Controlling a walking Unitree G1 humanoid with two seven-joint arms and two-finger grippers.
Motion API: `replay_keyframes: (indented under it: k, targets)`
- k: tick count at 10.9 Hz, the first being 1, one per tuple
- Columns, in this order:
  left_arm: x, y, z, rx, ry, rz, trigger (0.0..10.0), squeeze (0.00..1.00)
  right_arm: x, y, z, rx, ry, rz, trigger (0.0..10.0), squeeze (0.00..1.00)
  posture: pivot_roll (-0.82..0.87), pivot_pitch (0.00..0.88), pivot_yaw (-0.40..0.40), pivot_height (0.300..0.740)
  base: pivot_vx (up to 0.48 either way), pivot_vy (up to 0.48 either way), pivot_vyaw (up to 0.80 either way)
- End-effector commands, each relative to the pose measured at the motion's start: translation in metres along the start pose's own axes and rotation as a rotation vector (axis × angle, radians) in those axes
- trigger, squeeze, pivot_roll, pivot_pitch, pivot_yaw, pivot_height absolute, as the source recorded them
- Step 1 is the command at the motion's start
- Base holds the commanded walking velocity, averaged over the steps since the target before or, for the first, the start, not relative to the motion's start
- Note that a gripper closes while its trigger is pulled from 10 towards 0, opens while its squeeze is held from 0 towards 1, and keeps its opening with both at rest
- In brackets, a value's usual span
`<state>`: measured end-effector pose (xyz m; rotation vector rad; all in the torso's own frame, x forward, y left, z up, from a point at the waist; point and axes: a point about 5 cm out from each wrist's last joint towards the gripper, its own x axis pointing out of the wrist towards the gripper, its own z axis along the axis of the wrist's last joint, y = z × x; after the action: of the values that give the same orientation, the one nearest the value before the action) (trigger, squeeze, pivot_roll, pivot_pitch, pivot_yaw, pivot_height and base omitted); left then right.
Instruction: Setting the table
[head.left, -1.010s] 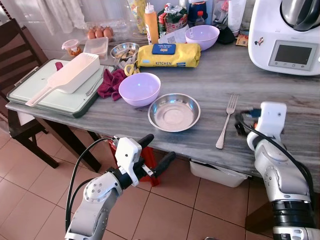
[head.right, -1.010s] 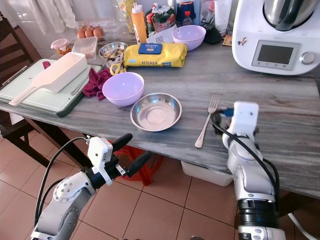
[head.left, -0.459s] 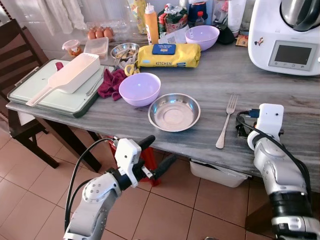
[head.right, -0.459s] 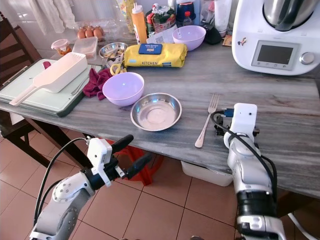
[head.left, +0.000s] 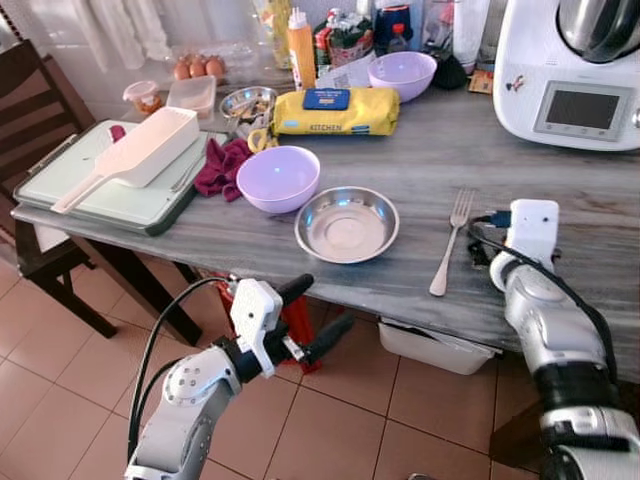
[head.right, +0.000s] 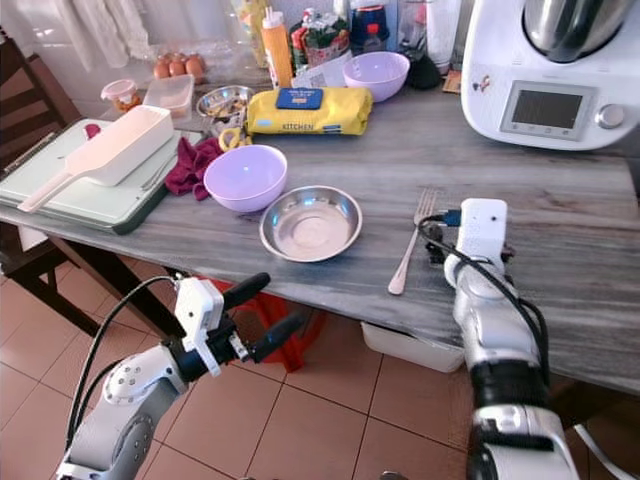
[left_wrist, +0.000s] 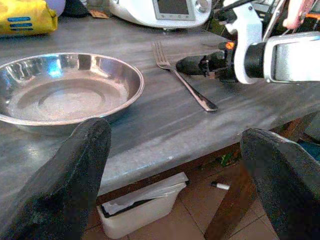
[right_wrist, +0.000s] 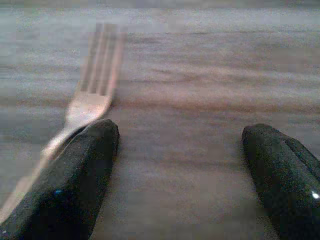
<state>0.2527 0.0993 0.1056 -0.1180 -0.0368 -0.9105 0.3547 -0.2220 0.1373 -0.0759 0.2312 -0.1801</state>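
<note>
Grey wood-grain table (head.left: 420, 180), cluttered at the back, place setting forming at the near edge

- Shallow round stainless-steel bowl (head.left: 346, 223) sits near the front edge; silver metal fork (head.left: 450, 242) lies flat to its right, well apart, tines pointing away from the robot, handle toward the edge. Reads as a laid place, fork beside the dish
- Right gripper (right_wrist: 182, 175) low over the table just right of the fork; black fingers (right_wrist: 75, 180) spread apart, empty. One finger sits right against the fork's neck, the other well off on bare wood. Whether it touches the fork I cannot tell. Judgement: either nudging the fork straight or just let go of it
- Left gripper (head.left: 310, 315) hangs just above table level in front of the bowl, fingers wide apart, holding nothing; looks parked, out of the way
- Lilac plastic bowl (head.left: 279, 178) just behind the steel one, likely next to be placed
</note>
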Motion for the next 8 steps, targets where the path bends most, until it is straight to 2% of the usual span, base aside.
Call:
replay_keyframes:
  k: [1, 8]
  targets:
    - [-0.003, -0.001, -0.002, 0.0, 0.014, -0.005, 10.0, 0.0, 0.001, 0.014, -0.002, -0.007, 0.014, 0.052, 10.0, 0.27, -0.1, 0.112, 0.126, 0.74, 0.0, 0.0, 0.0]
    - [-0.002, -0.006, -0.001, -0.006, 0.007, -0.007, 10.0, 0.0, -0.003, 0.035, -0.005, 0.037, 0.013, 0.132, 10.0, 0.27, -0.11, 0.117, 0.124, 0.74, 0.0, 0.0, 0.0]
